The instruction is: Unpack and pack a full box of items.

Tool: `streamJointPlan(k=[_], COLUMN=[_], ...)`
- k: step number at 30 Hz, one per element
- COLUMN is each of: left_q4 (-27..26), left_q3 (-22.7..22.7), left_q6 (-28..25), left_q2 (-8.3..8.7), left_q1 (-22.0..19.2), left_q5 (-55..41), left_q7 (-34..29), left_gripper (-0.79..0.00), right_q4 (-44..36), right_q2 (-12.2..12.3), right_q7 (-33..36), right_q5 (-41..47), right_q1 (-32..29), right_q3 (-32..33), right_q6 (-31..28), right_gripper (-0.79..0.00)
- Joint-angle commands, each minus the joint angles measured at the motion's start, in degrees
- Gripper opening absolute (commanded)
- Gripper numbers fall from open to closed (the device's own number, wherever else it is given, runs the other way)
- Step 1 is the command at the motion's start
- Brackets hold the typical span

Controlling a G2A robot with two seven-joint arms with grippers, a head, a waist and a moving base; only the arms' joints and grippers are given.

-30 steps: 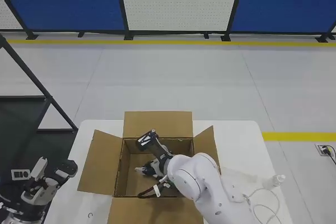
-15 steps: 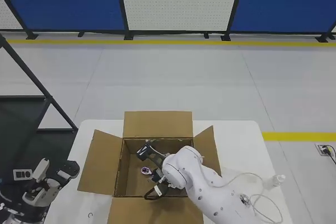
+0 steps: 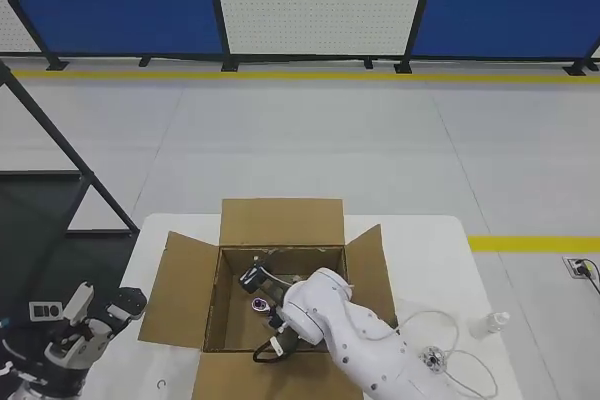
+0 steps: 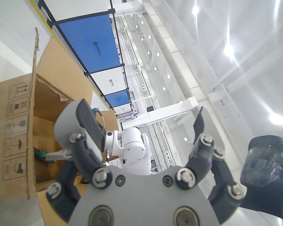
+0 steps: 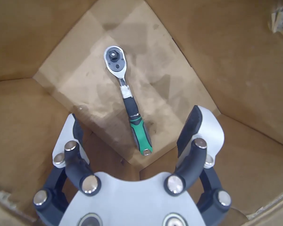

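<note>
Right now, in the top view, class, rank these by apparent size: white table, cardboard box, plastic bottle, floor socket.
1. The white table, though partly covered.
2. The cardboard box.
3. The plastic bottle and floor socket: both tiny, too alike to rank.

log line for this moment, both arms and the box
right end effector: open, inside box over ratchet wrench | left end effector: open, empty, outside box | ratchet wrench: flat on box floor

Cardboard box (image 3: 280, 220): 1
Box flaps (image 3: 175, 290): 4
Ratchet wrench (image 5: 129, 104): 1
Bottle (image 3: 493, 322): 1
Table (image 3: 430, 250): 1
Grippers: 2, namely the left gripper (image 4: 141, 109) and the right gripper (image 5: 133, 116)
</note>
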Motion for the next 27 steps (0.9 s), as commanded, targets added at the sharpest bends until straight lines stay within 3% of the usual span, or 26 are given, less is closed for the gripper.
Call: streamJointPlan(k=[1, 4, 6, 9, 27], left_q4=[0.0, 0.0, 0.0, -0.1, 0.7], left_q3=[0.0, -0.1, -0.1, -0.2, -0.3], left_q6=[0.0, -0.1, -0.1, -0.2, 0.1], left_q2=[-0.02, -0.06, -0.08, -0.12, -0.26], left_q1=[0.2, 0.4, 0.6, 0.7, -0.3], left_q5=[0.2, 0.3, 0.5, 0.5, 0.0], left_q7=[-0.3, -0.6, -0.7, -0.9, -1.5], left_gripper=[0.000, 0.000, 0.000, 0.000, 0.000], right_q4=[2.3, 6.1, 8.4, 11.0, 23.7], right_q2=[-0.6, -1.6, -2.2, -3.1, -8.1], right_q7=[-0.2, -0.6, -0.8, -1.2, 0.6], right_q5=[-0.3, 0.1, 0.5, 1.0, 4.6], right_q1=[1.0, 2.8, 3.9, 5.1, 10.1], right_q3=[-1.2, -2.4, -3.0, -3.7, -7.2], right_q6=[-1.0, -2.3, -3.4, -4.7, -10.9], right_gripper=[0.000, 0.000, -0.283, -0.394, -0.422])
